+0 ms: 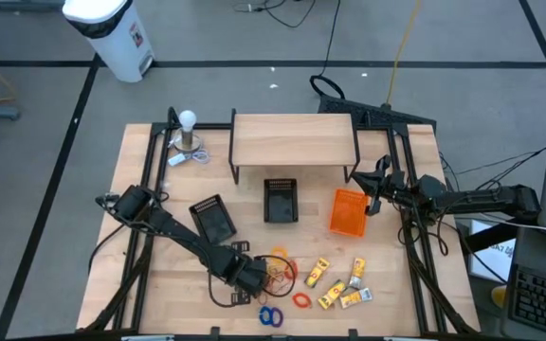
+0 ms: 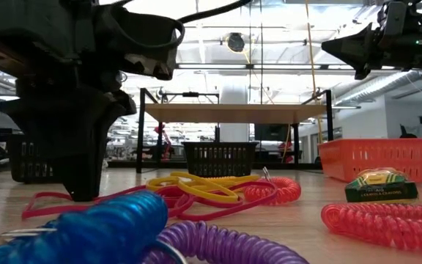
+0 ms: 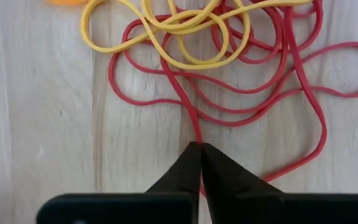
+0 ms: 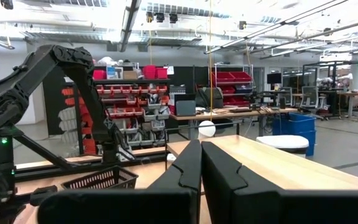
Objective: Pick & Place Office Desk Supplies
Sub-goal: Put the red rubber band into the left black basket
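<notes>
1. The left hand [image 3: 201, 149] is down on the desk [image 1: 159, 284] at the near edge of the tangle, fingers pressed together on a strand of the red rubber bands [image 3: 253, 93], apparently to lift one out of the pile.
2. The yellow rubber bands [image 3: 185, 37] lie knotted over the red ones, so they may drag along.
3. The black mesh bin [image 1: 281, 201] and orange bin [image 1: 348, 212] sit just behind the pile, probably as drop spots.
4. The right hand [image 1: 375, 182] waits raised beside the orange bin, fingers pressed together on nothing.
5. The yellow packets [image 1: 339, 284] lie nearby, untouched.
</notes>
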`<action>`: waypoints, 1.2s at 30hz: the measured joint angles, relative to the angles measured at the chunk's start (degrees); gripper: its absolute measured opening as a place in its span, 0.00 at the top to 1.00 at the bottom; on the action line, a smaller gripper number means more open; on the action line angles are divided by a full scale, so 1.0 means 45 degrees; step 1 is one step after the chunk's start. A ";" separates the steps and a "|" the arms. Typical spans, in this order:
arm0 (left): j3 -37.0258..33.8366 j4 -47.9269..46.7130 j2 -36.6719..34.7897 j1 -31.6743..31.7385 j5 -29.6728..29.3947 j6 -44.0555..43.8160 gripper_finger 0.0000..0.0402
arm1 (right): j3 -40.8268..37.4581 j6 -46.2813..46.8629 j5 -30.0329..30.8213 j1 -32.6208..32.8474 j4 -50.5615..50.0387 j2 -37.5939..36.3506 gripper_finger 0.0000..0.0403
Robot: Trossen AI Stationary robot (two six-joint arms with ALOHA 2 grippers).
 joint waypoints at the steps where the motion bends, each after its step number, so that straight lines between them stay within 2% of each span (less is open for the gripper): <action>1: 0.0000 0.0018 0.0000 0.0011 -0.0082 -0.0031 0.98 | 0.0000 0.0007 0.0004 -0.0005 -0.0005 0.0000 1.00; 5: -0.0046 -0.0019 -0.0217 -0.0003 -0.0469 -0.0335 0.99 | 0.0000 0.0161 -0.0001 -0.0002 -0.0023 0.0000 1.00; 9: -0.0162 -0.0384 -0.1139 -0.0099 -0.1160 -0.0440 1.00 | 0.0000 0.0166 -0.0005 0.0000 -0.0024 0.0000 1.00; 14: -0.0077 -0.0704 -0.3127 -0.0388 -0.2412 -0.0707 1.00 | 0.0002 0.0164 0.0002 -0.0003 0.0014 0.0004 1.00; 22: -0.0058 -0.2431 -0.5805 -0.1080 -0.4566 -0.1248 1.00 | 0.0002 0.0169 -0.0005 -0.0003 0.0014 0.0000 1.00; 29: -0.0073 -0.3772 -0.7980 -0.1354 -0.5713 -0.1182 1.00 | 0.0000 0.0179 -0.0001 -0.0002 0.0018 0.0000 1.00; 31: -0.0073 -0.3268 -0.8348 -0.1364 -0.6005 -0.1628 1.00 | 0.0002 0.0179 -0.0001 -0.0002 0.0013 0.0002 1.00; 33: -0.0039 -0.2655 -0.8421 -0.1417 -0.5928 -0.0816 1.00 | 0.0004 0.0174 -0.0001 -0.0004 0.0015 0.0001 1.00; 36: -0.0095 -0.3299 -0.8374 -0.1340 -0.6149 -0.0518 1.00 | 0.0001 0.0164 0.0001 -0.0002 0.0146 0.0001 1.00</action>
